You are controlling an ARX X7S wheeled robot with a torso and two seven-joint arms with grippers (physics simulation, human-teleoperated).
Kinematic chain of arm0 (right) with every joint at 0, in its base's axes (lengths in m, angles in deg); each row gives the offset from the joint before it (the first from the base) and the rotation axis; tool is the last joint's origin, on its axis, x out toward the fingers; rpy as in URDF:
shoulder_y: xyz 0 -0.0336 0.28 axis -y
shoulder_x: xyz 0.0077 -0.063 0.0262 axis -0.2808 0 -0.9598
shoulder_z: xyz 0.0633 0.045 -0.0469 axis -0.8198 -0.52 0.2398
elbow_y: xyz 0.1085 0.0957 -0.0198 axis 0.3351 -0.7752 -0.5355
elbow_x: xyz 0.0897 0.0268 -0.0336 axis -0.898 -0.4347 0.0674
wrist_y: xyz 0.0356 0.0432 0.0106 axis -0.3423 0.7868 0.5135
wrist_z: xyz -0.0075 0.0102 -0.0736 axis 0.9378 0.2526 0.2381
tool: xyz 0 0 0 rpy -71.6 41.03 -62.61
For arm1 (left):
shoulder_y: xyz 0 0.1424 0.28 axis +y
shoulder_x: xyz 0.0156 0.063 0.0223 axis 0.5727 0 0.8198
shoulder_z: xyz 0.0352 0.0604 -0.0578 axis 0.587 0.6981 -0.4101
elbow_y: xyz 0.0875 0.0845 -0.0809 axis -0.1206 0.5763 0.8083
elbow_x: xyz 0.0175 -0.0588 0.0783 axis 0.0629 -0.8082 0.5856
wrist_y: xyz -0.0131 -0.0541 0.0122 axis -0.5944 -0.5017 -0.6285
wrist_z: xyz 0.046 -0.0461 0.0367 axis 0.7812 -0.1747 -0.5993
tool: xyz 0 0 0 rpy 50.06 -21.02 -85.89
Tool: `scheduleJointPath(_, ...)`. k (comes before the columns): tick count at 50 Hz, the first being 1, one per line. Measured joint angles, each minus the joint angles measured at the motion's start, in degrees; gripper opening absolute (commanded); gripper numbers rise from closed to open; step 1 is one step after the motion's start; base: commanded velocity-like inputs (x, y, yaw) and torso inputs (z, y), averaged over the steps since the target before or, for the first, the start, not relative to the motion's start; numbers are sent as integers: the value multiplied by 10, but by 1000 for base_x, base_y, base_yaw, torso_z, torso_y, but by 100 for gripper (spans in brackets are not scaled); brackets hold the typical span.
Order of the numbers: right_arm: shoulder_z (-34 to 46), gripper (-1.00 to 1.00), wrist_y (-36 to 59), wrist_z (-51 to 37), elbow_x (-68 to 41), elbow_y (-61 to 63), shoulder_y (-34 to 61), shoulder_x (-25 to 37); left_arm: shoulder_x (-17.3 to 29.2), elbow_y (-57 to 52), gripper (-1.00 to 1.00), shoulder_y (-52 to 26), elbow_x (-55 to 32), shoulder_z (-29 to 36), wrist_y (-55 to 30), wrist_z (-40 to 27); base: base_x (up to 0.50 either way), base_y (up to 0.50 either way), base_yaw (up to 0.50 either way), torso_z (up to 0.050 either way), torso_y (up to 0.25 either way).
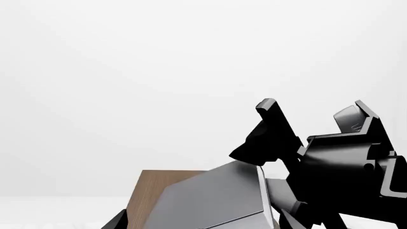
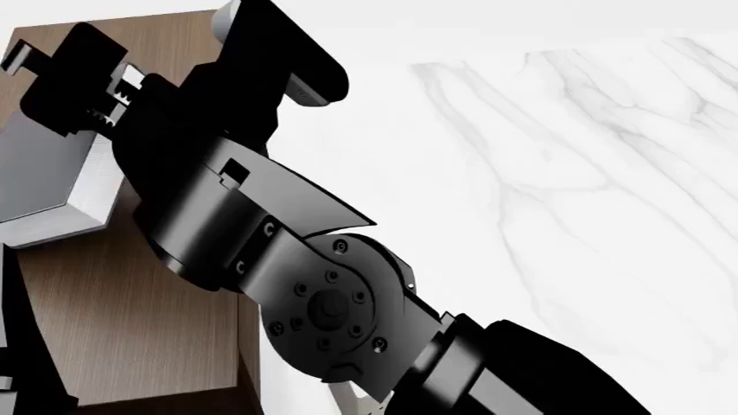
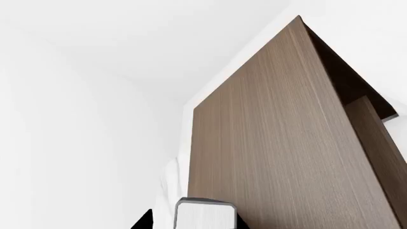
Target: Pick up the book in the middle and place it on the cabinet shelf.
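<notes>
Item 1, far left of the head view: the book (image 2: 47, 186), thick, grey-covered, white page edges showing along its lower and right sides. It lies tilted over the cabinet shelf's top, partly cut off by the frame; whether it rests flat there cannot be told. In the left wrist view its grey cover (image 1: 216, 200) sits over a brown corner of the cabinet.

Item 2, upper left: one black hand (image 2: 98, 95), clenched on the book's upper edge, fingers (image 2: 72, 59) pressing from above. The arm runs down and right to a large round joint at lower centre. Which arm it is cannot be settled; the left wrist view shows a black hand (image 1: 311, 124) seen from outside.

Item 3, left half: the cabinet shelf (image 2: 127, 328), wood-grain brown, flat top, darker side. The right wrist view shows its flat top panel (image 3: 273, 143) and a grey-edged book end (image 3: 205, 215) at the base.

Item 4, centre to right: white marbled tabletop (image 2: 576, 190).
</notes>
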Motion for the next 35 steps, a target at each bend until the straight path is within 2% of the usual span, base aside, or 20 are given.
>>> scheduleJointPath(18,6,100,1,-7,0,-11,6,19,4,0,100,-1,-2,3,3,-4,0,0,0,0,1)
scheduleJointPath(35,-11,100,-11,-5,7,-14,-8,74,5,11,100,0,3,9,10,-3,0,0,0,0,0)
